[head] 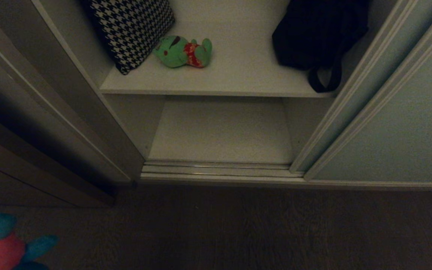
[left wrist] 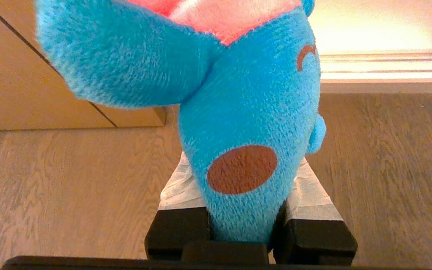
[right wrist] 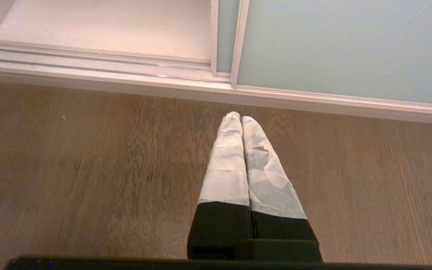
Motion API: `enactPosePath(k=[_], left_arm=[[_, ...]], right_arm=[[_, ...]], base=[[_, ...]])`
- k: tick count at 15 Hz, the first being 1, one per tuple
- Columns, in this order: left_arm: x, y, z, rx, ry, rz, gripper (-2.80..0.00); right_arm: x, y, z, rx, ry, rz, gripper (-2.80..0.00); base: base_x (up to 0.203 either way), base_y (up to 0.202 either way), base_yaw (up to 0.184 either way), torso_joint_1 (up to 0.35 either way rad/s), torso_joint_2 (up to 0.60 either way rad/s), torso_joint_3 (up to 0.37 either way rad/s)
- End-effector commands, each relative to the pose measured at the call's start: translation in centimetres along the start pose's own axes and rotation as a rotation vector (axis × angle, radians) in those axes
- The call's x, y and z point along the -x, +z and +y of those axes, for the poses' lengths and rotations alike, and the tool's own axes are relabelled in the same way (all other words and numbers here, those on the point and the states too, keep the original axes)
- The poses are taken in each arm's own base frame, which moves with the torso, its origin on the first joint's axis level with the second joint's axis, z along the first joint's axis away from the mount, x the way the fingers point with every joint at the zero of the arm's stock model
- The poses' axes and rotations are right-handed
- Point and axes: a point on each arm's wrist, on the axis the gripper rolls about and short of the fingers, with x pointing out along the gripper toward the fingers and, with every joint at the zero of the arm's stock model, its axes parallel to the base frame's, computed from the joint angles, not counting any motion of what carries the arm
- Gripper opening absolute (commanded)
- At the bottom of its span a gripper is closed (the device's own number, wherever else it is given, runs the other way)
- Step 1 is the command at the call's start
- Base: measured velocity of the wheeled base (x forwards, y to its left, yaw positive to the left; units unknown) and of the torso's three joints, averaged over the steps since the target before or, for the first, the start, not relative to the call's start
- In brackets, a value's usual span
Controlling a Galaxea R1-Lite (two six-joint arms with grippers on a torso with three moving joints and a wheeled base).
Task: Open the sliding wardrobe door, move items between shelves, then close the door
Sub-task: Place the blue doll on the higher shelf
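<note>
Nowhere is any writing legible. Fuzzy teal-blue plush toy (left wrist: 246,123), lower left in the head view, sits clamped in the left gripper (left wrist: 244,210); right gripper (right wrist: 240,120) fingers pressed together above wood-grain floor (right wrist: 88,168).

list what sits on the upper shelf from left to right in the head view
houndstooth bag → green plush toy → black bag, all on the white shelf
</note>
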Motion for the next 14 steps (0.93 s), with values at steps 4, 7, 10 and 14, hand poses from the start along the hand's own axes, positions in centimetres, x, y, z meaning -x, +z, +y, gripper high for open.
enactPosePath(k=[4, 7, 10, 14], left_arm=[[-0.01, 0.00, 0.00, 0.001, 0.000, 0.002, -2.80], [-0.01, 0.02, 0.00, -0.001, -0.001, 0.001, -2.80], [-0.01, 0.03, 0.00, 0.004, 0.001, -0.001, -2.80], [-0.01, 0.03, 0.00, 0.005, 0.001, -0.001, -2.80]], right_arm=[[0.02, 0.00, 0.00, 0.000, 0.001, -0.003, -2.80], [0.02, 0.00, 0.00, 0.000, 0.001, -0.003, -2.80], [0.02, 0.00, 0.00, 0.000, 0.001, -0.003, -2.80], [0.02, 0.00, 0.00, 0.000, 0.001, -0.003, -2.80]], base=[[0.000, 0.000, 0.000, 0.001, 0.00, 0.007], [0.000, 0.000, 0.000, 0.000, 0.00, 0.000], [0.041, 0.000, -0.001, 0.001, 0.00, 0.001], [0.197, 0.000, 0.001, 0.004, 0.00, 0.005]])
